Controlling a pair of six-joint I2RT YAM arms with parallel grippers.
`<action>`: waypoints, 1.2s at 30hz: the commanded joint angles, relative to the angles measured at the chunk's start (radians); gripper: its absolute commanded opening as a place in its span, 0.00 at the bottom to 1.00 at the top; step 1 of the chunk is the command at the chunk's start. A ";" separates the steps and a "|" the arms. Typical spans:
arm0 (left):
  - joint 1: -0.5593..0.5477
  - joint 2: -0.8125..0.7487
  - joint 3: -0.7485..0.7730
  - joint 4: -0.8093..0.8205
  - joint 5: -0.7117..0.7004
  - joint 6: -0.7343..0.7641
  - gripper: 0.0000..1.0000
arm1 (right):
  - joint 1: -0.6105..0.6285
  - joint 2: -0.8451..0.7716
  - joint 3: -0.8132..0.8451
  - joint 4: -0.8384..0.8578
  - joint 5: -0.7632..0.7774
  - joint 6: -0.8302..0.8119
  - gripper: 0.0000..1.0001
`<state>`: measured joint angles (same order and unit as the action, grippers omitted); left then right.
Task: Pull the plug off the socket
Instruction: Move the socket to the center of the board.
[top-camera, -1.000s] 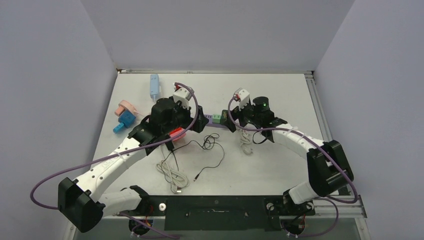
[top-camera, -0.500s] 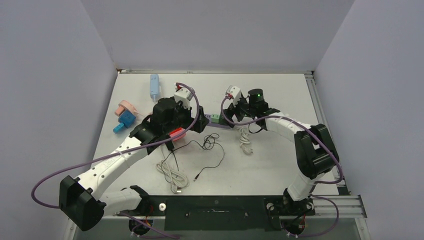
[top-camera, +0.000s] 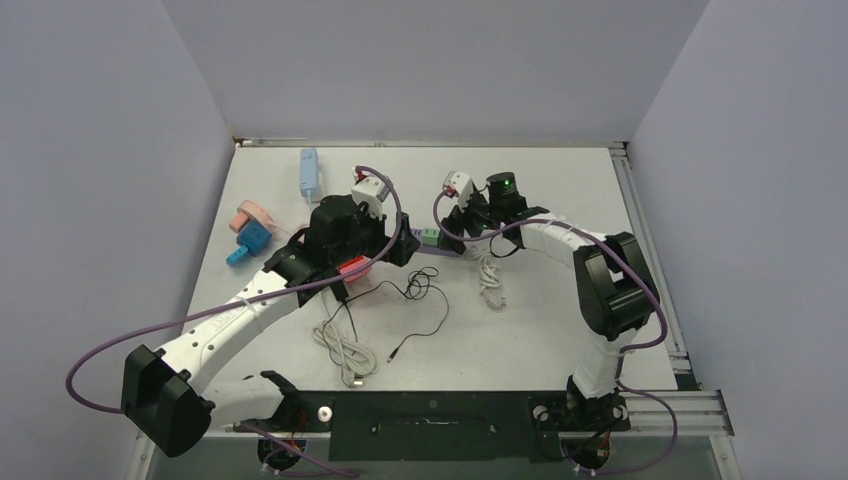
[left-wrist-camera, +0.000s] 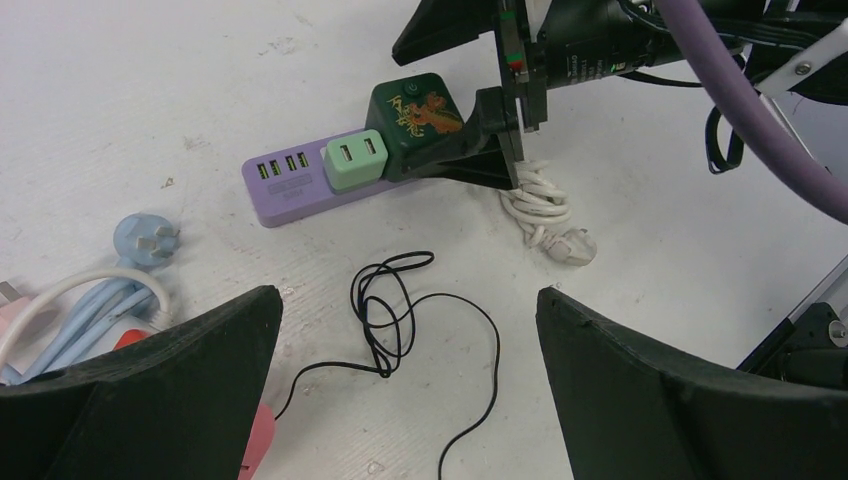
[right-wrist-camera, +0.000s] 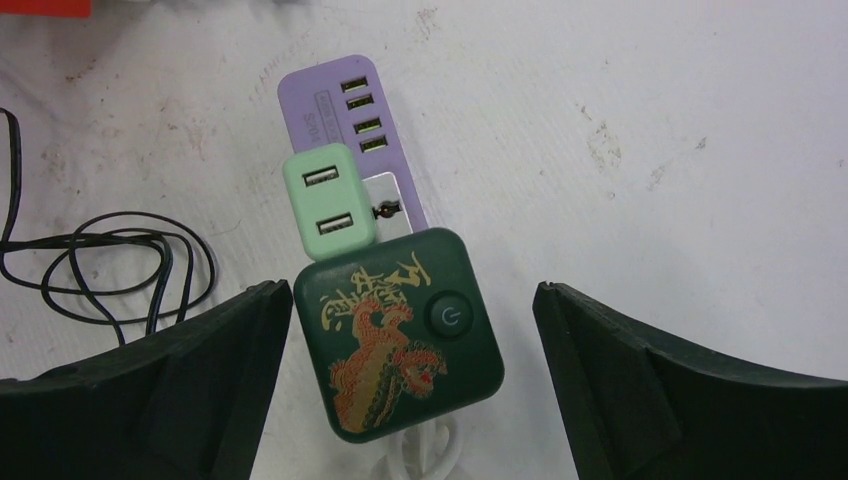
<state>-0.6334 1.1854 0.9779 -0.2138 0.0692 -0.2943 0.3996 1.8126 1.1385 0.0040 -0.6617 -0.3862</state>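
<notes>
From above: shows a purple power strip (top-camera: 418, 240) flat on the table (top-camera: 560, 190), near its middle and a little toward the far edge. Shows a mint adapter (top-camera: 431, 236) seated on it. Places the left fingers (top-camera: 400, 246) at the strip's left end and the right fingers (top-camera: 452, 238) at its right end; cannot tell their spread from up here. Finds a pink and blue gadget (top-camera: 247, 228) toward the left edge and a pale blue charger (top-camera: 309, 172) near the far left corner. Toward the near edge, shows a thin black cord (top-camera: 425, 290) and a coiled white cable (top-camera: 345, 350).

From the left wrist: shows the left fingers (left-wrist-camera: 180, 390) spread wide, gripping nothing, hanging over bare table and the black cord. Beyond them, shows the strip carrying the adapter and, touching it, the plug (left-wrist-camera: 420, 115), dark green with a gold dragon on top. Catches one right finger up against the plug's side. Puts a bundled white lead (left-wrist-camera: 545, 210) just beside that end of the strip.

From the right wrist: shows the right fingers (right-wrist-camera: 200, 390) apart, straddling the plug. Places one finger just beside the plug's edge, contact impossible to tell, and the other well apart from it. Shows the plug seated on the strip, round power button up, with the adapter touching it and four ports at the strip's free end.
</notes>
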 joint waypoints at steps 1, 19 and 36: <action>-0.001 0.003 0.028 0.016 0.013 -0.009 0.96 | -0.004 0.035 0.074 -0.001 -0.070 -0.006 0.94; -0.003 0.014 0.030 0.013 0.028 -0.021 0.96 | 0.181 -0.282 -0.238 0.138 0.478 0.289 0.41; -0.003 0.078 0.028 0.017 0.076 -0.052 0.96 | 0.488 -0.492 -0.473 0.108 1.065 0.738 0.53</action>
<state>-0.6334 1.2476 0.9779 -0.2146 0.1177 -0.3325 0.8524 1.3689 0.6724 0.0658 0.2424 0.2592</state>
